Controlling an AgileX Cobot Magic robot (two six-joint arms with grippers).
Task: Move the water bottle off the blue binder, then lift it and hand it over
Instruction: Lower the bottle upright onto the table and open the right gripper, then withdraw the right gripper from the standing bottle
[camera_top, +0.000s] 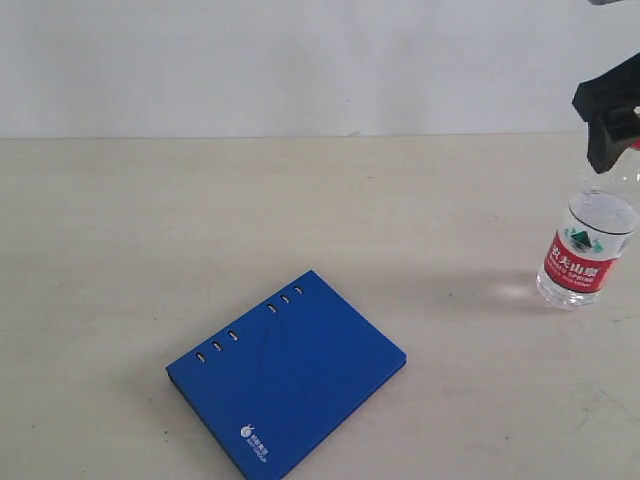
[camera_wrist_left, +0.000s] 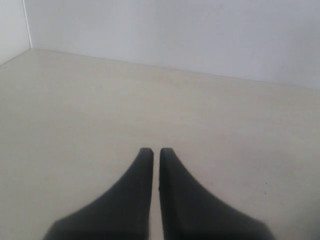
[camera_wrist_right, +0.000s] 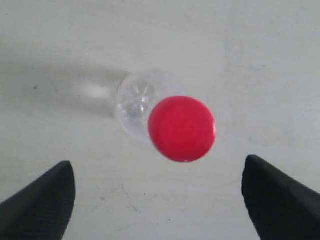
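Note:
The water bottle (camera_top: 585, 255) stands upright on the table at the far right, off the blue binder (camera_top: 290, 385), which lies flat and closed near the front middle. My right gripper (camera_top: 608, 140) hangs just above the bottle's top, hiding the cap in the exterior view. In the right wrist view I look straight down on the red cap (camera_wrist_right: 182, 128). The right gripper (camera_wrist_right: 157, 170) is open, its fingers wide apart and touching nothing. My left gripper (camera_wrist_left: 155, 150) is shut with nothing in it, over bare table, and is outside the exterior view.
The pale table (camera_top: 200, 220) runs back to a white wall (camera_top: 300, 60). The bottle stands close to the right edge of the exterior view. A wall corner (camera_wrist_left: 27, 30) shows in the left wrist view.

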